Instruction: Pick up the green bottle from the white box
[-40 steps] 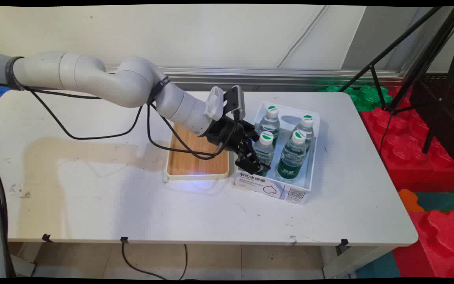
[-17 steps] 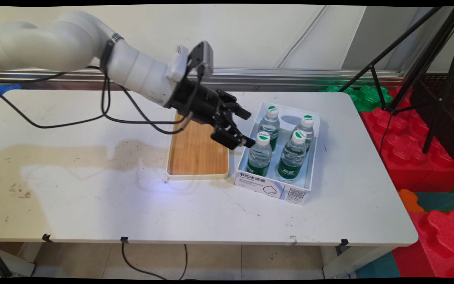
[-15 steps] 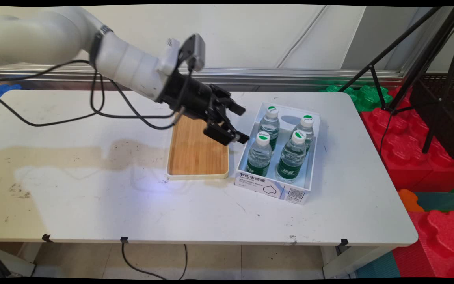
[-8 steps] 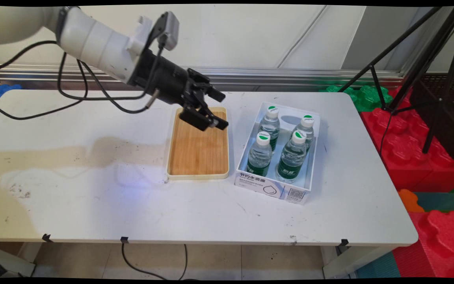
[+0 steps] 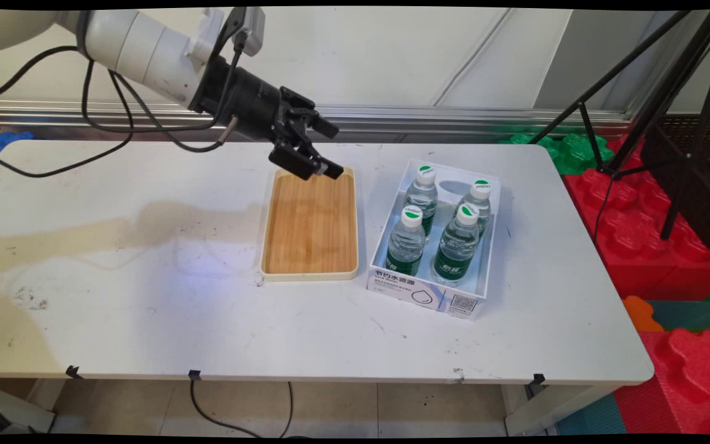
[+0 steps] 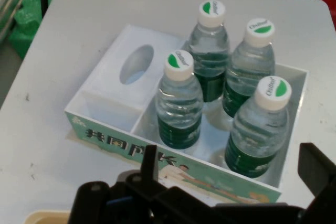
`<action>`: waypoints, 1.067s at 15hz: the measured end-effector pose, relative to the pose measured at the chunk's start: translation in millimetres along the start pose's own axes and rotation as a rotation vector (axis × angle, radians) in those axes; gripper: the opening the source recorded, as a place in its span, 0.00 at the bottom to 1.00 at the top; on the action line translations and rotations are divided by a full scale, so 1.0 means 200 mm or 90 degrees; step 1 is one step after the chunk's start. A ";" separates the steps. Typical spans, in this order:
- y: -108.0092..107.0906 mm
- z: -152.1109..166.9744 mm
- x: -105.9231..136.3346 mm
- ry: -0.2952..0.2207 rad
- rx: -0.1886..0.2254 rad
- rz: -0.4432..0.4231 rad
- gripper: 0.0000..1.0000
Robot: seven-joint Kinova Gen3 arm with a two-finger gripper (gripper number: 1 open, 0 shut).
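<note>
arm [image 5: 133, 40] – runs off the top left corner, base unseen | tray [image 6: 50, 216] – only a corner shows in the hand view, rest cut off at the bottom | box [image 5: 432, 290] print too small to read | tripod [image 5: 644, 80] top cut off

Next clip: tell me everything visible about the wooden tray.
The wooden tray is a rounded rectangle with a bamboo-look floor and a cream raised rim. It lies flat on the white table, just left of the white bottle box, nothing on it. The pincer hangs open above its far end, not touching it.
</note>
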 end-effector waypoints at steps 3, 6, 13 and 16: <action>-0.09 0.06 -0.01 0.004 -0.009 0.012 1.00; -0.15 0.13 -0.02 0.007 -0.022 0.019 1.00; -0.24 0.39 -0.04 0.012 -0.064 0.025 1.00; -0.26 0.49 -0.05 0.012 -0.078 0.024 1.00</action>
